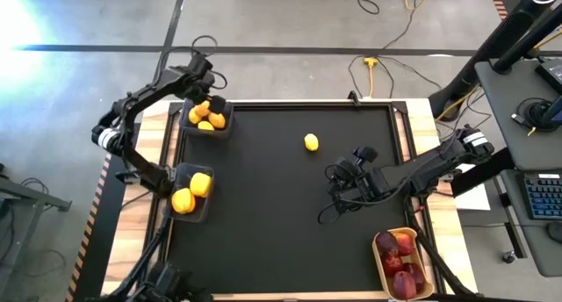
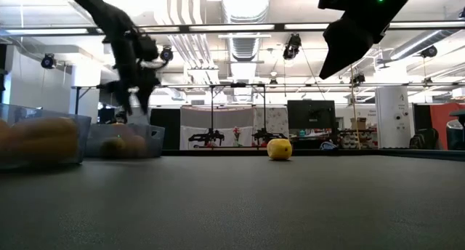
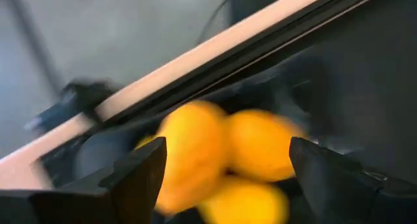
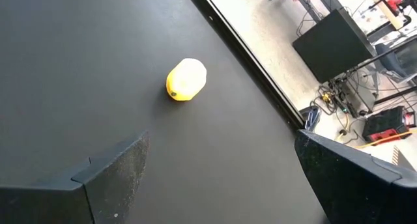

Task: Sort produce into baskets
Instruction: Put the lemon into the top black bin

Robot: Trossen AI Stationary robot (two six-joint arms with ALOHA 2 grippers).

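One small yellow lemon point(image 1: 311, 142) lies alone on the black surface point(image 1: 263, 214) toward twelve o'clock. The right hand point(image 1: 338, 183), released and empty, hovers near its four o'clock. The left hand point(image 1: 207, 87), released, hangs over the dark rectangular bin point(image 1: 207, 118) of yellow-orange produce at ten o'clock.

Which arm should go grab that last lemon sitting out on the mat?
The right. Its open gripper hangs over the mat near the lemon, facing it. The left gripper is over the far bin of yellow produce.
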